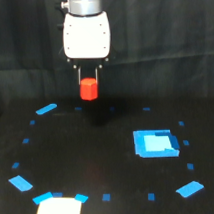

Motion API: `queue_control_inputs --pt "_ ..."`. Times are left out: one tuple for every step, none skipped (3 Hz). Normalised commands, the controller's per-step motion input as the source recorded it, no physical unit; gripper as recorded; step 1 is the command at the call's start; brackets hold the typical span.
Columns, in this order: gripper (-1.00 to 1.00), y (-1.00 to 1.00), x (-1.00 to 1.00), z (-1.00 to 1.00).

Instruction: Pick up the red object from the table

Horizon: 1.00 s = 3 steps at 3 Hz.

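Note:
The red object, a small stubby red-orange block, hangs in the air above the black table, near the top centre of the exterior view. My gripper points straight down under its white body, and its two thin dark fingers stand on either side of the block's upper part, shut on it. A faint dark shadow lies on the table below the block.
A bright blue square patch lies on the exterior view's right. Small blue tape marks ring the table's middle. A pale rectangular patch sits at the bottom edge, left of centre. A dark curtain hangs behind.

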Motion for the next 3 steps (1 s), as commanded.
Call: queue_control_inputs --pt "-0.13 -1.00 0.89 -0.22" --pt "-0.83 -1.00 -0.23 -1.00" --pt "-1.00 1.00 0.48 1.00"
